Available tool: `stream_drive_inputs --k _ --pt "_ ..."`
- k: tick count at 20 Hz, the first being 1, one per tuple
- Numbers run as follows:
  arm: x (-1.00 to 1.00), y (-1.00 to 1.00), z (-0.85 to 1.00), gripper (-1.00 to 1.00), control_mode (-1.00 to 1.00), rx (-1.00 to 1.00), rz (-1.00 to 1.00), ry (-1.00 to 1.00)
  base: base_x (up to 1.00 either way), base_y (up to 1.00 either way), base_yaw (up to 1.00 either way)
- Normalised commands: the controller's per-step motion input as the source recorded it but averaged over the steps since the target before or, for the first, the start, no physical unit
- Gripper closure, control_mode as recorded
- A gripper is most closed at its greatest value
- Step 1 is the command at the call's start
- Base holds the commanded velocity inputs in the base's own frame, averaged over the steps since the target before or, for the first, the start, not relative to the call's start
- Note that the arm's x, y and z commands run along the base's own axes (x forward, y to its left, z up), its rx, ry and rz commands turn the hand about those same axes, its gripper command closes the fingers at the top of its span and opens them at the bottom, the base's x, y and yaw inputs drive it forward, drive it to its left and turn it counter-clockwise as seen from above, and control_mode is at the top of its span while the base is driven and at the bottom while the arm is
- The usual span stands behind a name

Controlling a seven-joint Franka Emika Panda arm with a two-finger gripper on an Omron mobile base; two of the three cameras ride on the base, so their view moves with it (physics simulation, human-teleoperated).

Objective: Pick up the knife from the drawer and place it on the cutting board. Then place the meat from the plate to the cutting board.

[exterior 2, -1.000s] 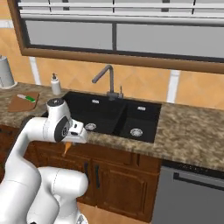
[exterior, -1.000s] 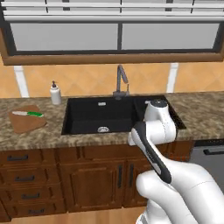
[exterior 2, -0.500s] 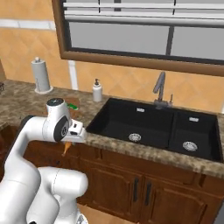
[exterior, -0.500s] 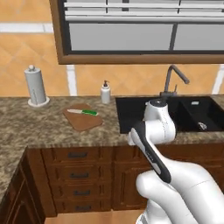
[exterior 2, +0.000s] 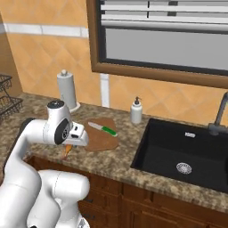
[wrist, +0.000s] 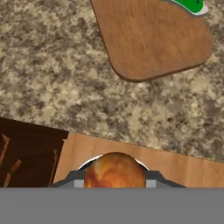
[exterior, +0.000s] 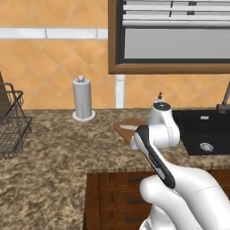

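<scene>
Lying on the board (exterior 2: pixel 99 133), the knife (exterior 2: pixel 103 129) has its green handle toward the sink (exterior 2: pixel 185 156) and its silver blade toward the towel roll (exterior 2: pixel 67 89). In the hand view only the green handle end (wrist: pixel 190 5) shows at the top edge, on the board's (wrist: pixel 151 39) far corner. The meat (wrist: pixel 114 172) sits pinched between the fingers of the gripper (wrist: pixel 114 177), an orange-brown lump low in the hand view, with speckled counter (wrist: pixel 52 74) higher in the view and the wooden floor behind it. From the right base view the meat (exterior 2: pixel 67 151) hangs under the gripper (exterior 2: pixel 67 149) as a small orange tip, just off the board's near-left edge, above the counter (exterior 2: pixel 111 162) front. The board lies between the towel roll and a soap bottle (exterior 2: pixel 136 111), which stands by the sink. In the left base view the arm hides most of the board (exterior: pixel 127 127); the towel roll (exterior: pixel 82 98) stands against the tiled wall and a wire rack (exterior: pixel 12 125) is at the far left.
</scene>
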Motion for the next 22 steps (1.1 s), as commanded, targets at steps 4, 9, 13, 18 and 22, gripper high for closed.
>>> stream_drive_inputs --k 4,9,13,18,22 --pt "0.18 0.00 0.00 1.00 -1.00 0.00 0.00 0.04 0.61 0.46 0.00" --pt "0.84 -0.60 0.00 1.00 -1.00 0.00 0.00 0.21 0.00 0.00 0.00" --pt "0.62 -0.74 -0.11 1.00 -1.00 0.00 -0.02 0.30 0.00 0.00 0.00" --pt "0.63 -0.35 -0.56 1.00 -1.00 0.00 -0.04 0.18 0.00 0.00 0.00" --pt "0.53 -0.02 -0.76 1.00 -1.00 0.00 -0.02 0.05 0.00 0.00 0.00"
